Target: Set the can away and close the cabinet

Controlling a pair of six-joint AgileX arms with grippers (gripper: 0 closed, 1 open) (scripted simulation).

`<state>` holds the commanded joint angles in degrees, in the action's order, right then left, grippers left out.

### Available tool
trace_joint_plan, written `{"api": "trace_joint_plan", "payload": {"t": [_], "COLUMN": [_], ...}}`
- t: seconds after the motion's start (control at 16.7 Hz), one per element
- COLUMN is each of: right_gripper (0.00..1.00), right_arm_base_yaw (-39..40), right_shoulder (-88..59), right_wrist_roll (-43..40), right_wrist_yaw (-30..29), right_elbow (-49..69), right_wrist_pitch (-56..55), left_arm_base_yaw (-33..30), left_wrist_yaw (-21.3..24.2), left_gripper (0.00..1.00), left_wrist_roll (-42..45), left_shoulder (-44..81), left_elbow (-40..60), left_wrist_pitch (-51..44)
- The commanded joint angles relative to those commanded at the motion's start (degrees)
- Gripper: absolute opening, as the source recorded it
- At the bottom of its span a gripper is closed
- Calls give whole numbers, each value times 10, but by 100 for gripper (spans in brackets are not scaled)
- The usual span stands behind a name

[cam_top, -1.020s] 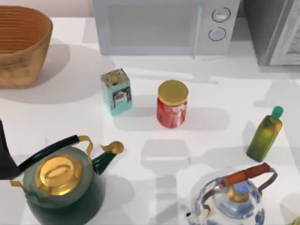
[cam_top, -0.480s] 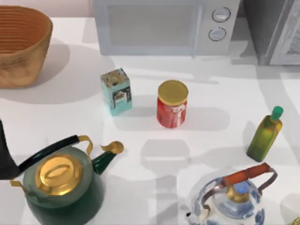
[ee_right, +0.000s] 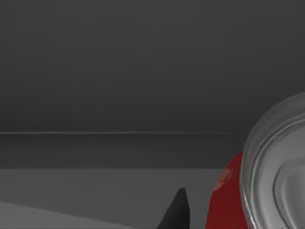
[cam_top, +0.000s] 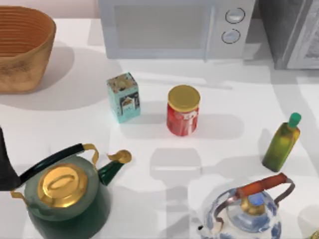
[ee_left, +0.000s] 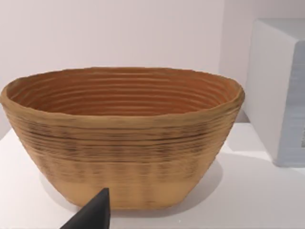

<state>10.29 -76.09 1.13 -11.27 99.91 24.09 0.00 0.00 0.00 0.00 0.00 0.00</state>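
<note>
A red can (ee_right: 228, 200) with a silver end turned toward the camera lies close to my right gripper (ee_right: 175, 212), inside a dark grey space with a shelf line behind it. Whether the gripper holds the can cannot be told. The grey cabinet (cam_top: 286, 30) stands at the table's far right corner, with its pale door (cam_top: 310, 42) swung open. My left arm (cam_top: 4, 167) is parked at the table's left edge. Its gripper (ee_left: 95, 213) faces the wicker basket (ee_left: 121, 138).
A white microwave (cam_top: 174, 27) stands at the back, the basket (cam_top: 22, 50) at far left. A teal tea box (cam_top: 123, 97), a red jar with a yellow lid (cam_top: 183, 110) and an olive oil bottle (cam_top: 281, 143) stand mid-table. Near the front are a green kettle (cam_top: 65, 194) and a blue-white kettle (cam_top: 246, 214).
The shadow on the table below the cabinet has shifted slightly. The objects on the table and the left arm have not moved.
</note>
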Motion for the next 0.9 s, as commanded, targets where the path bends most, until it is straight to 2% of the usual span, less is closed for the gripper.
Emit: {"api": "trace_joint_plan", "payload": {"t": [0.3, 0.9], "right_gripper": [0, 0], "right_arm_base_yaw": [-4, -35], "right_shoulder": [-83, -366], "right_wrist_roll": [2, 0], "right_wrist_yaw": [12, 34], "right_elbow": [94, 509], "right_wrist_pitch": [34, 120], "left_arm_base_yaw": [0, 0], "left_wrist_yaw": [0, 0], "left_gripper": [100, 100], "left_wrist_roll": [0, 0], "left_shoulder": [0, 0], "left_elbow": [0, 0], "left_wrist_pitch": [0, 0]}}
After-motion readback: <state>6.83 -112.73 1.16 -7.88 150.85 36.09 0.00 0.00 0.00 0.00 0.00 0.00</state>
